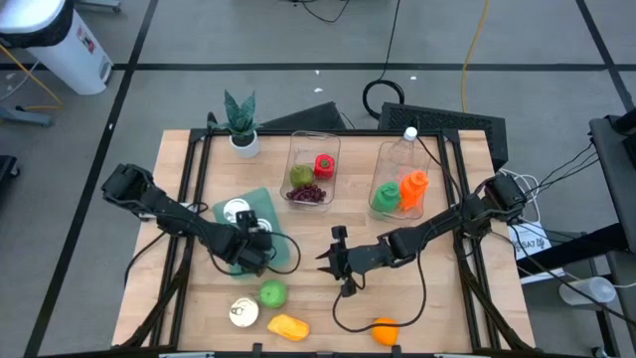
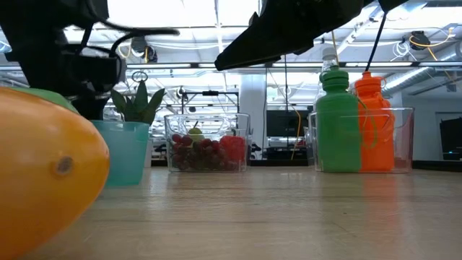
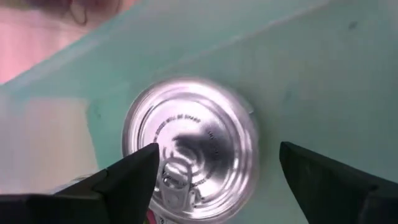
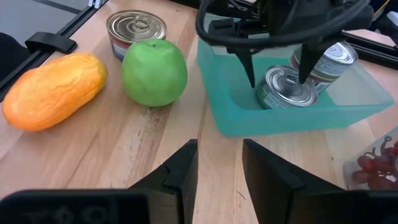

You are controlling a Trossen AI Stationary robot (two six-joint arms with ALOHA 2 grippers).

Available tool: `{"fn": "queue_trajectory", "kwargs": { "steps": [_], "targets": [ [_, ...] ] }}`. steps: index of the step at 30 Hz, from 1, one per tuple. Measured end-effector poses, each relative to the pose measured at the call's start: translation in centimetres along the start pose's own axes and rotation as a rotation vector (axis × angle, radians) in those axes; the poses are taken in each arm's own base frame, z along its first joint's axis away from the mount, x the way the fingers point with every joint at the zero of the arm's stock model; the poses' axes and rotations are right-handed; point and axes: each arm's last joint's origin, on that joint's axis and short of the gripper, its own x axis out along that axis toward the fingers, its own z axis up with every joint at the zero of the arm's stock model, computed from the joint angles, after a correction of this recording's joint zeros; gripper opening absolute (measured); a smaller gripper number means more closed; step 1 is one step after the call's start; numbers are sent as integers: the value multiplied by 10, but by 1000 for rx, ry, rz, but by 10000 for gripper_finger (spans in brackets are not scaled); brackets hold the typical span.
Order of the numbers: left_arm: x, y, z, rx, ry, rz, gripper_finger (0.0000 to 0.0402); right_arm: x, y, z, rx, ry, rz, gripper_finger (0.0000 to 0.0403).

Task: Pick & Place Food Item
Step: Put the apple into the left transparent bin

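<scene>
Item one: I am seeing the left gripper point(image 4: 277, 73) hanging over the teal bin point(image 4: 249, 118), its fingers point(image 3: 127, 180) standing apart on either side of a can point(image 3: 189, 146) that is sitting upright on the bin floor. The fingers are flanking the can, and I cannot tell whether they are touching it. A second can point(image 4: 329, 59) is standing upright just behind the first, inside the same bin.

Item two: the right gripper point(image 1: 336, 261) is hovering above bare tabletop near the middle of the table point(image 1: 437, 298), holding nothing; its fingers are sitting close together with a narrow gap between them.

Item three, loose stock near the front edge: a third can point(image 1: 242, 312), a green apple point(image 1: 273, 293), a mango point(image 1: 288, 326) lying just beside the edge, and an orange point(image 1: 385, 329) well apart to the right.

Item four, back row: a potted plant point(image 1: 241, 124); a clear tub point(image 1: 312, 169) with grapes point(image 1: 308, 193) and other fruit; a second tub point(image 1: 402, 179) holding a green bottle point(image 2: 338, 119) and an orange bottle point(image 2: 373, 119).

Open room: I am reading free wood between the bin and the right gripper, and a wide clear stretch at the front right.

Writing: fine print is ringing the can lid in the left wrist view, too blurred to read.
</scene>
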Motion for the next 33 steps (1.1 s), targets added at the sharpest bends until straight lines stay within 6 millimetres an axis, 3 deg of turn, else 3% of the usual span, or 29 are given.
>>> {"fn": "queue_trajectory", "kwargs": {
  "steps": [6,11,15,20,25,29,33],
  "targets": [
    [-27,1,20,60,-28,-7,346,0,0,0,0,0,0,112],
    [-81,4,32,108,-180,-37,346,0,0,0,0,0,1,110],
    [-125,8,21,93,-408,-21,334,0,0,0,-1,4,2,110],
    [-157,9,-18,18,-663,-57,291,0,0,-1,-2,7,3,110],
    [-154,5,-52,-43,-872,-81,237,0,0,1,-11,-5,2,110],
    [-138,2,-58,-25,-1014,-80,171,0,0,2,-12,-17,1,110],
    [-117,1,-56,64,-1173,-202,90,0,0,3,-16,-30,0,110]
  ]
}}
